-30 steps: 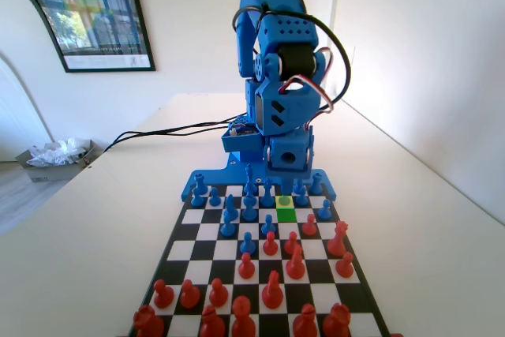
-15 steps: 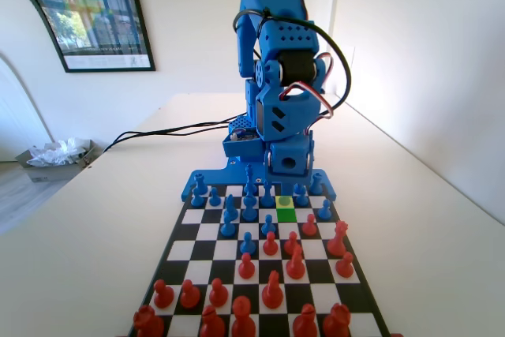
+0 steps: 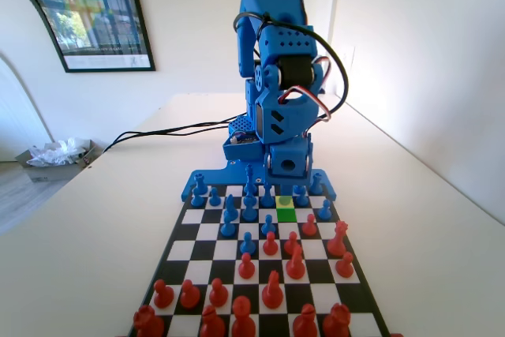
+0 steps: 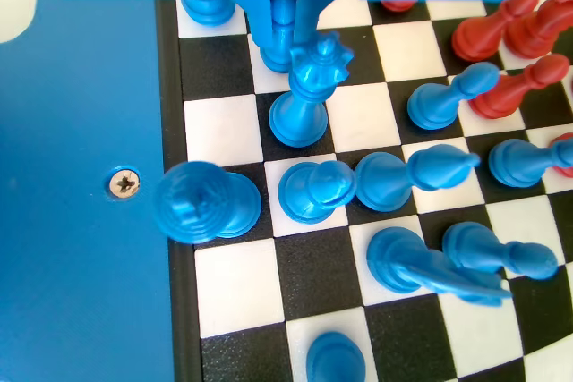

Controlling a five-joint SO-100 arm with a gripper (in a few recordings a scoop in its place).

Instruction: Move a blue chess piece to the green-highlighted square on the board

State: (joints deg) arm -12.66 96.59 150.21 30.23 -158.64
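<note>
- The red pawns point(image 3: 247, 267) crowded the near half of the board point(image 3: 175, 252) in the fixed view, with one close to the green square.
- The green-highlighted square point(image 3: 286, 215) lay a few rows in from the board's far edge. A pale round patch sat at its far side, and I could not tell what it was.
- The blue queen point(image 4: 312, 87) stood just beside the jaws in the wrist view. It looked the likeliest casualty, since a tilted lift or a sideways swing could clip its crown and topple it into its neighbours.
- The gripper point(image 4: 285, 6) hung low by the board's far edge, a jaw on either side of the blue chess piece point(image 4: 279, 38). I could not tell whether they had closed on it or merely straddled it.
- That piece stood upright, long axis vertical, head up between the jaws and largely hidden. A shallow or off-centre pinch could let it slip or tip on the way up.
</note>
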